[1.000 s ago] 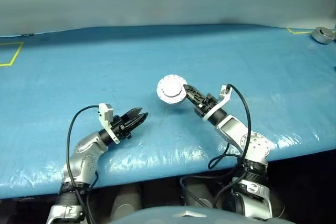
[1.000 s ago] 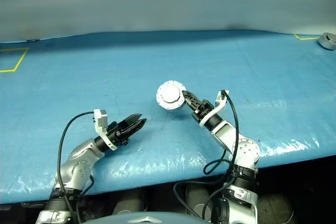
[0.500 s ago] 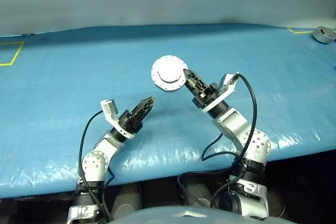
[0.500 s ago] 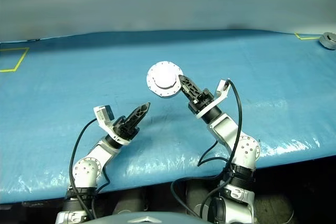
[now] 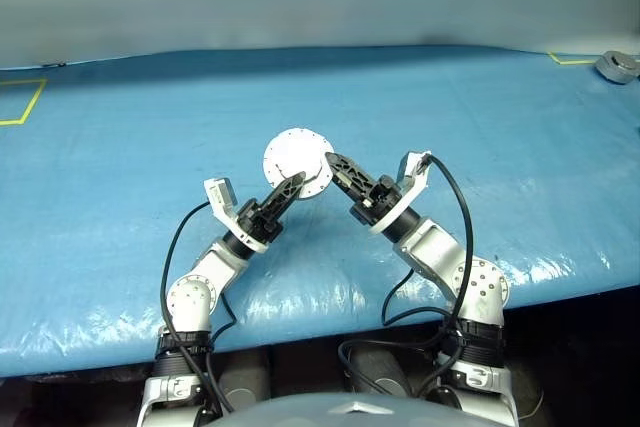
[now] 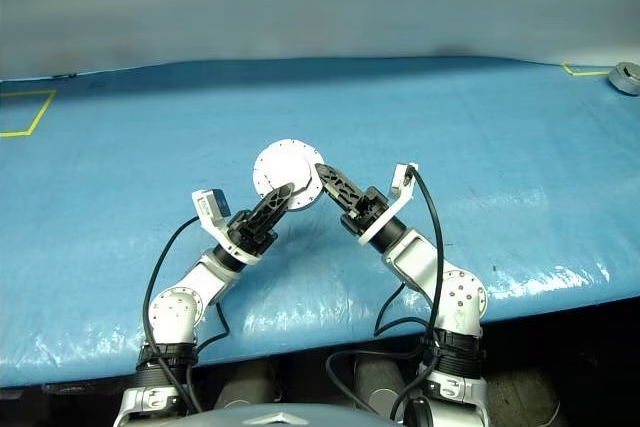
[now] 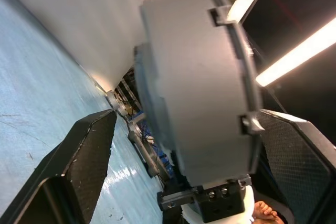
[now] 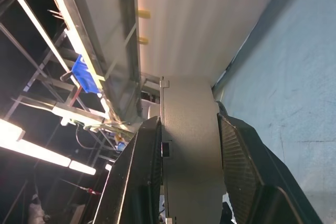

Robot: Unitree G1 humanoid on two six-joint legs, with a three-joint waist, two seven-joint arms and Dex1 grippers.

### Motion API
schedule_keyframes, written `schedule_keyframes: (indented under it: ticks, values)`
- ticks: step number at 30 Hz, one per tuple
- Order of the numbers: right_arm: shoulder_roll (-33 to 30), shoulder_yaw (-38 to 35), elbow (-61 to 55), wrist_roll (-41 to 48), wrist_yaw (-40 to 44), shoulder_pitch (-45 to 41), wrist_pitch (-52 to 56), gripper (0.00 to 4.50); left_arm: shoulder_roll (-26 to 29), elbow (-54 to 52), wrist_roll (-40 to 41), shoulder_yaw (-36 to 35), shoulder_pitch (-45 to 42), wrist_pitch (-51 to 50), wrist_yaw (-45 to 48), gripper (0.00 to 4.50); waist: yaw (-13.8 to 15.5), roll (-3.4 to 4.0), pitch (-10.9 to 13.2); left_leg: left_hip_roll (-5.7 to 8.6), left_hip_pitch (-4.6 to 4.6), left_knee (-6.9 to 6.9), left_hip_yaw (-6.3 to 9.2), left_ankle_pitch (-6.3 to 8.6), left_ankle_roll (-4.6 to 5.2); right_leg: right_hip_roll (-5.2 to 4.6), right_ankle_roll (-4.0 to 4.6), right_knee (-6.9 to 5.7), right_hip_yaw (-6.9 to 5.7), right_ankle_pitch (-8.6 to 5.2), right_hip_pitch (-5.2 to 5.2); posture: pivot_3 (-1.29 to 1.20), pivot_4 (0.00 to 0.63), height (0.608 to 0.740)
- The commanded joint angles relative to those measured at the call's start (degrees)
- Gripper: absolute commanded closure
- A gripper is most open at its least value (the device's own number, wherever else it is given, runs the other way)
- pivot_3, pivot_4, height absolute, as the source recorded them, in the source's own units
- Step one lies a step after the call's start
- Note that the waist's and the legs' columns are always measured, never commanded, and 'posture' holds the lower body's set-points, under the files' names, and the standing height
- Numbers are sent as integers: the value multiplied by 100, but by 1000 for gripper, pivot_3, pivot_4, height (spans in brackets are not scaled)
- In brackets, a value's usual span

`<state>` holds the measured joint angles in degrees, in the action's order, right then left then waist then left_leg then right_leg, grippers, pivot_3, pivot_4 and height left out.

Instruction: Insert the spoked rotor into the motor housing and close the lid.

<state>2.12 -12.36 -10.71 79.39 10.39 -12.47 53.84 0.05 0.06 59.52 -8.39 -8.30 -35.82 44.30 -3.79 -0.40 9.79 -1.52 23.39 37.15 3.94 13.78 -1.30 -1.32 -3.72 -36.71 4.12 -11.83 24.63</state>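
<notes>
Held part: the round white-faced motor housing with its lid closed [image 5: 297, 159], a thick grey-walled disc, raised above the blue plastic-covered table [image 5: 120, 207].
Right gripper [image 5: 330, 163]: its black fingers clamp the disc's rim from the side; in the right wrist view the pads [image 8: 239, 156] press on both flat faces.
Left gripper [image 5: 293, 183]: jaws spread wide, one finger either side of the disc's edge, not pressing on it.
Far right of the grippers: a small grey round part [image 5: 616, 66] lies at the table's back corner.
</notes>
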Motion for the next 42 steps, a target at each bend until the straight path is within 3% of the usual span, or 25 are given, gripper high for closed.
schedule_keyframes:
  ticks: [1,6,12,13,19,26,32,37,42]
  values:
    - [5,279,-452,118,349,-21,-81,3194,-67,-35,-69,68,-97,55,11,30,1,0,0,0,0,0,0,0,0,0,0,0,0,0,0,0,150,740]
    - [-86,484,-512,-34,500,64,-133,3194,-96,-26,-194,148,-77,68,78,30,3,0,0,1,1,2,1,0,0,0,0,0,0,0,-1,0,150,740]
    - [-110,430,-343,-101,411,71,-242,3194,-203,10,-140,-9,-46,135,93,1833,0,0,0,1,2,7,1,0,0,0,0,0,0,0,-1,0,150,740]
    - [-107,413,-288,-142,361,61,-262,3194,-227,14,-128,-38,-48,138,72,1896,2,0,0,1,2,7,1,0,0,0,0,0,1,0,-1,0,150,740]
    - [-186,398,120,-751,185,-39,-501,3194,-290,47,-292,-50,-93,210,-151,1896,-1,0,0,1,1,11,1,0,0,1,0,-4,0,0,-1,0,150,740]
    - [-63,342,197,-1750,137,-70,-1404,959,-394,134,-449,-101,-111,387,-286,1896,19,0,0,3,3,12,2,0,0,0,-23,-1,1,14,-2,0,150,740]
    - [-300,394,209,-2483,432,-58,-1889,959,-587,169,-475,-346,-151,739,-545,1896,17,0,0,3,3,12,1,0,0,0,-28,0,2,17,-2,0,150,740]
    - [-1147,1239,-25,-3573,1079,262,-1996,959,-686,729,-713,-1050,-670,1735,-1681,1896,25,-2,-1,2,-1,15,1,-1,-1,2,-27,-3,2,17,-4,0,150,740]
    - [-1237,1290,19,-3910,1230,399,-2132,959,-490,1468,-943,-1703,-1283,2465,-2490,1896,47,-8,2,5,5,21,3,-2,-2,1,-35,0,3,22,-6,0,150,740]
